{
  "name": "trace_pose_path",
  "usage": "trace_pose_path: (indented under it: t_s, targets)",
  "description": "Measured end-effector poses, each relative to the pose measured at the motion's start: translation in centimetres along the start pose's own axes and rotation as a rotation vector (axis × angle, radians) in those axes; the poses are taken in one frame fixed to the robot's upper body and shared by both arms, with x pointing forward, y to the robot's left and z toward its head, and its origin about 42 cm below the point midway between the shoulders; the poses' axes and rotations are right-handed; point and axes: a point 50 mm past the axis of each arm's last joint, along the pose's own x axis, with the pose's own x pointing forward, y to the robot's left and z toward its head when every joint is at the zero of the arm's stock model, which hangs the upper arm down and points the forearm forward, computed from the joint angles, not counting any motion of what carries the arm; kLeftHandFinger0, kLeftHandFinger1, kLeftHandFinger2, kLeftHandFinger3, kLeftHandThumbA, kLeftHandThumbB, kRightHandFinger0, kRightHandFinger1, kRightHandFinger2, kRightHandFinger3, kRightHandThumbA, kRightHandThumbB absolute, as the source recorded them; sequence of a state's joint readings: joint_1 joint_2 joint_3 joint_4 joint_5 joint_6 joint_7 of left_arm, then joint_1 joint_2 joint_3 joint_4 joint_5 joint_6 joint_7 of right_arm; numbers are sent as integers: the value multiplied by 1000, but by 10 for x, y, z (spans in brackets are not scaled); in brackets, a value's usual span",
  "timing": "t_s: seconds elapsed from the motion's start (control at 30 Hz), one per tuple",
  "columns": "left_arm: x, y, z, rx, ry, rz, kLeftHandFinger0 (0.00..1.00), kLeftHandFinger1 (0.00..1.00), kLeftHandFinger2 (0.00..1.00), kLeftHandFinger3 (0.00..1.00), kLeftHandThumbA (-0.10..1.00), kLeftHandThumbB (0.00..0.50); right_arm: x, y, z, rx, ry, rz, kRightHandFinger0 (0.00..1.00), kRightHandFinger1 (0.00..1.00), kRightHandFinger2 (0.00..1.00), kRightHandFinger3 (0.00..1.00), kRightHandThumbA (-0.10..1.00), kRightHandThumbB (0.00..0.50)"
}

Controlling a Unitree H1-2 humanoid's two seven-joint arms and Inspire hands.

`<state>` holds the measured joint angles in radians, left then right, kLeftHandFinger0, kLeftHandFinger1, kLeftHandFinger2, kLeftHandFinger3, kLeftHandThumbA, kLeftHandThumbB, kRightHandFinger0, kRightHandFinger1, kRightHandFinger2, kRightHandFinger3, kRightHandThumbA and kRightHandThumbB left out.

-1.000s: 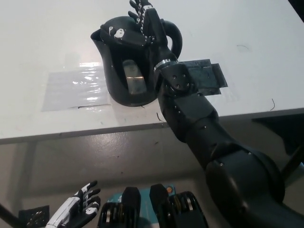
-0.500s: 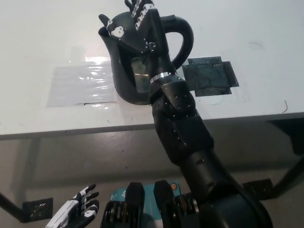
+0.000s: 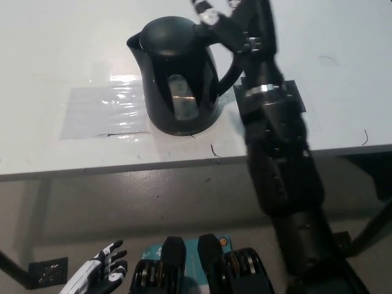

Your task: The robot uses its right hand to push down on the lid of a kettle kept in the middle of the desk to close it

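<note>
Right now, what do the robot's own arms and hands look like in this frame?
The right arm is all black, built of chunky segments dotted with small fasteners, with a silver ring at the wrist. Its right hand is black with small white patches. The left hand, low in the picture's corner, is white with black finger segments. No loose cables show.

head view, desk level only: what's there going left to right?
Clear plastic sheet → kettle → right hand by the kettle's handle → dark square patch, partly behind the right arm. The left hand rests low at lower left, below the desk.
</note>
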<state>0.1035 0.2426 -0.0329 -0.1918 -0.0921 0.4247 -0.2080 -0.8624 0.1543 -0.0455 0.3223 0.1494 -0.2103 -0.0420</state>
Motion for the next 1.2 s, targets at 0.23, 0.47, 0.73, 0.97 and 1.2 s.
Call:
trace_pose_path:
  t_s: [0.23,0.47,0.73,0.97,1.2]
  targets:
    - [0,1,-1,0,4,2,1000,1000,1000,1000,424,0,-38,-63,29,-95,-23,-55,1000,1000,1000,1000,507,0]
    - [1,5,-4,-1,17,11,1000,1000,1000,1000,444,0,-132,-145,63,-243,21,-156,1000,1000,1000,1000,474,0]
    - [1,23,2,-7,1,58,1000,1000,1000,1000,390,0,-258,-191,130,-377,121,-221,1000,1000,1000,1000,259,0]
    - [-3,42,7,-12,-17,90,1000,1000,1000,1000,385,0,-315,-201,146,-358,229,-278,1000,1000,1000,1000,17,0]
    - [6,47,18,-27,-49,90,1000,1000,1000,1000,345,0,-321,-220,97,-284,307,-427,1000,1000,1000,1000,-100,0]
